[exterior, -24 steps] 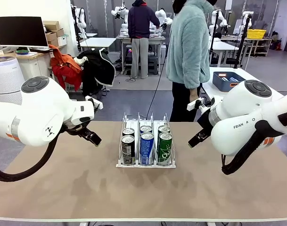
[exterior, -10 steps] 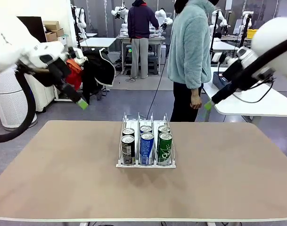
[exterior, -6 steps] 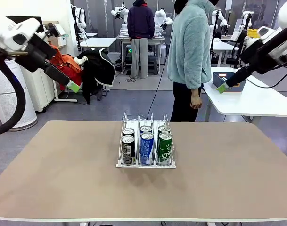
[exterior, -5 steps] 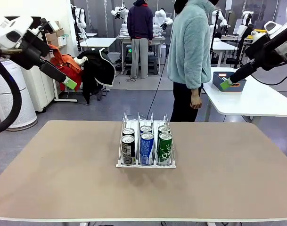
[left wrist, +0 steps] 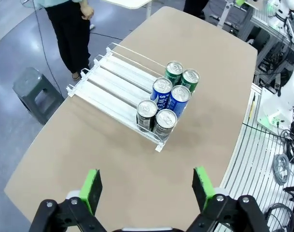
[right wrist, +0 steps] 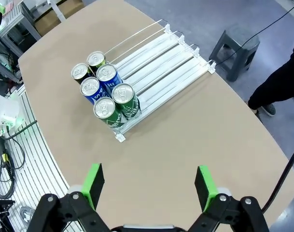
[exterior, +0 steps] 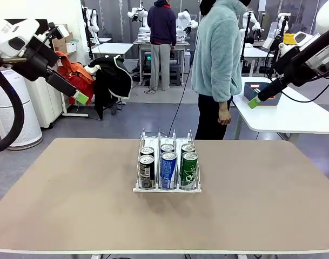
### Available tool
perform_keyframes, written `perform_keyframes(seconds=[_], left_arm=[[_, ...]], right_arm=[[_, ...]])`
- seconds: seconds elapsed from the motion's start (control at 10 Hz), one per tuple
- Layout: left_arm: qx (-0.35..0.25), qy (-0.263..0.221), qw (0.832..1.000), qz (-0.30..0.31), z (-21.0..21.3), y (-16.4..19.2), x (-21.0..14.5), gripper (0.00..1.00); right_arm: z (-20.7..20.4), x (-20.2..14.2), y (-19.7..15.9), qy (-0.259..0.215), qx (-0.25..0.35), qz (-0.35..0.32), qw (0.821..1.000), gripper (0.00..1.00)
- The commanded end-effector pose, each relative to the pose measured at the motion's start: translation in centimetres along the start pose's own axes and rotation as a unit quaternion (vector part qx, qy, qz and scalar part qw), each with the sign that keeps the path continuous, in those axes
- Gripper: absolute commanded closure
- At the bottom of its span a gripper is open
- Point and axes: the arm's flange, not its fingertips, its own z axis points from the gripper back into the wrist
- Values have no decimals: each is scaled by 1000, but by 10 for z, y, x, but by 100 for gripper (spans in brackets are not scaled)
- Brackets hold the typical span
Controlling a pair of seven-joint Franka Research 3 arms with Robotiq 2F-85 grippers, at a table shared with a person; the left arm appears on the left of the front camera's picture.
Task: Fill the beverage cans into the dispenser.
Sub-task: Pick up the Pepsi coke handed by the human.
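— How does the left tool (left wrist: 147,187) stand?
— Released. Its green pads (left wrist: 91,189) are spread wide with nothing between them, high above the desk (left wrist: 89,159). From the front, only one green tip of that tool shows, so the gap cannot be read there.
— And the right tool (right wrist: 149,187)?
— The same: jaws apart, empty, raised well clear of the desk. Both arms are cut off by the picture's edges in the front view.
— Where are the cans (exterior: 168,164)?
— There are six in the dispenser (exterior: 167,189) at mid-desk, packed against its front lip in two rows of three. The lanes hold dark, blue and green cans, a pair to each lane. From the front, the back row is mostly hidden and only its lids and shoulders show.
— Can the lettering be read?
— No, it is too small.
— And beyond the dispenser?
— A person (exterior: 217,54) stands at the far edge with one hand (exterior: 223,116) hanging down, the upper part cut off by the frame.
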Motion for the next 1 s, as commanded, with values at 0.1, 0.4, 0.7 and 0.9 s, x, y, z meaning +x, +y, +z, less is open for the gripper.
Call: perform_keyframes(seconds=[0.1,0.4,0.7,0.9], left_arm=[[-57,42,996,-56,45,3,9,0],[-15,57,995,-78,81,1,20,0],[47,36,996,-73,109,0,26,0],[129,42,990,-47,112,-2,28,0]], right_arm=[[45,9,-4,8,-24,29,999,0],[94,23,-3,0,-6,59,998,0],[154,33,-4,-39,-15,64,997,0],[184,33,1,-55,-47,63,995,0]])
